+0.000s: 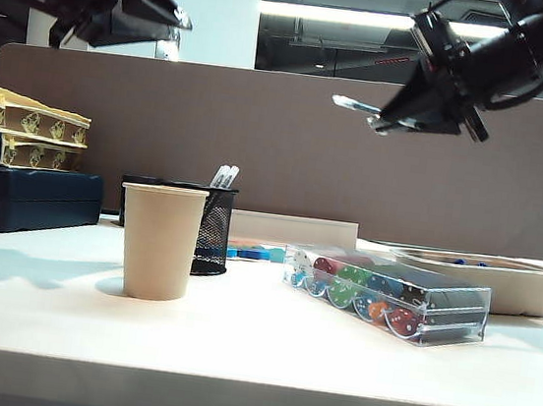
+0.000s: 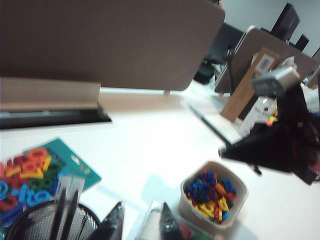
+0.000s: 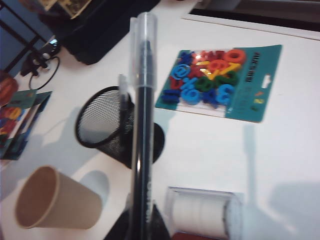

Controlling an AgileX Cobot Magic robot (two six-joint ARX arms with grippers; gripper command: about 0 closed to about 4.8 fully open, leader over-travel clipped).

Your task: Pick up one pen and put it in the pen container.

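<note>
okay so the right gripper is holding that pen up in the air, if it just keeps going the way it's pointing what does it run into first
Probably the pen container. In the right wrist view the pen, shut in the right gripper, points past the mesh cup's rim toward the dark boxes behind. Depth is unclear, so it may pass above the cup.

The pen (image 3: 141, 125) is made of dark plastic, with a clear, shiny plastic cap at its end. It is held high up by the right gripper (image 1: 386, 118), which is made of black, matt plastic. The left gripper (image 2: 141, 225) is also seen as black and dull. The pen container (image 3: 112, 131) is made of black wire mesh. The cup (image 1: 159, 241) is made of tan paper, smooth and matt. The box (image 1: 389, 295) is made of clear, glossy plastic. The tray (image 1: 500, 281) looks like beige, matt pressed paper. The table (image 1: 253, 349) is white, smooth and a little shiny.
</note>
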